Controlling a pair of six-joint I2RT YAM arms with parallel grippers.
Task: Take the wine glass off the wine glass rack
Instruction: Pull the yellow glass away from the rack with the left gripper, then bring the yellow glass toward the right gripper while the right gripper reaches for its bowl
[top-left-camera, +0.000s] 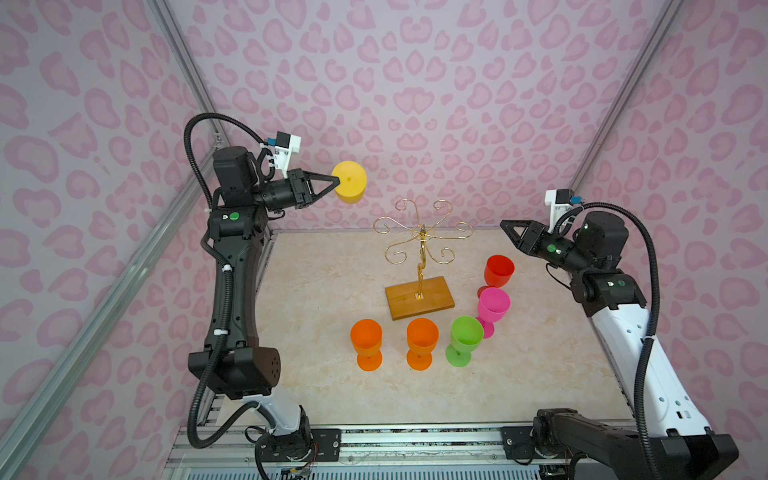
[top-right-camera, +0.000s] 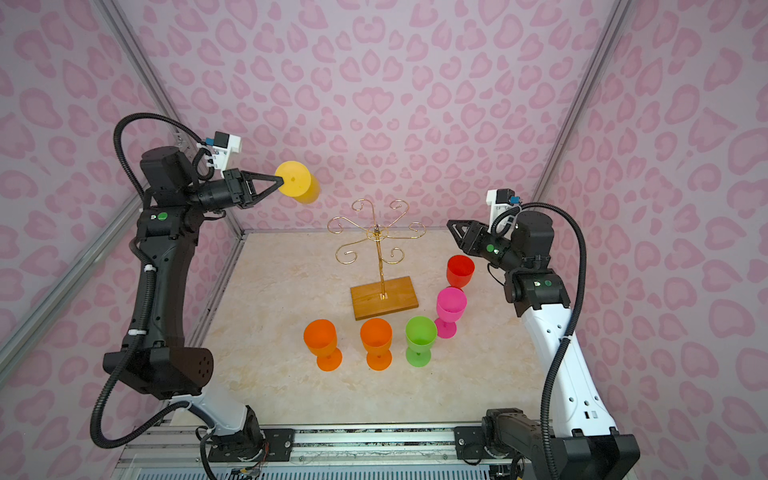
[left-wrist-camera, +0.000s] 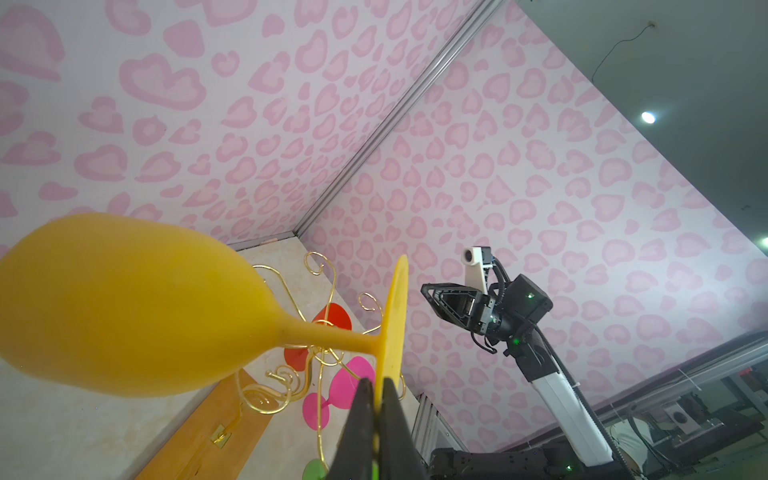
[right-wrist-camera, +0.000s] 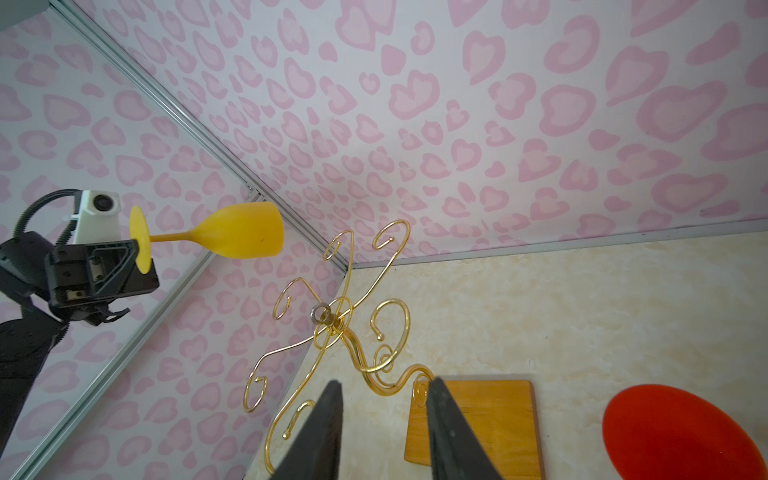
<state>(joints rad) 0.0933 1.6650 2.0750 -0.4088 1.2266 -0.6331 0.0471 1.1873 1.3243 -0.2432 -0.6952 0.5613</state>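
Note:
The yellow wine glass (top-left-camera: 351, 183) (top-right-camera: 297, 180) hangs in the air up and to the left of the wine glass rack (top-left-camera: 422, 237) (top-right-camera: 376, 235), clear of its gold arms. It lies on its side. My left gripper (top-left-camera: 337, 180) (left-wrist-camera: 376, 388) is shut on the rim of its flat foot. The bowl (left-wrist-camera: 124, 303) takes up the left part of the left wrist view; the right wrist view also shows the glass (right-wrist-camera: 241, 230). No glass hangs on the rack's curled arms (right-wrist-camera: 332, 324). My right gripper (top-left-camera: 503, 224) (right-wrist-camera: 384, 382) stands open and empty, to the right of the rack's top.
On the marble table (top-left-camera: 316, 291) stand two orange glasses (top-left-camera: 366, 336) (top-left-camera: 422, 336), a green glass (top-left-camera: 466, 332), a pink glass (top-left-camera: 493, 305) and a red glass (top-left-camera: 499, 270), all upright, in front and to the right of the rack's wooden base (top-left-camera: 432, 297). Pink patterned walls enclose three sides.

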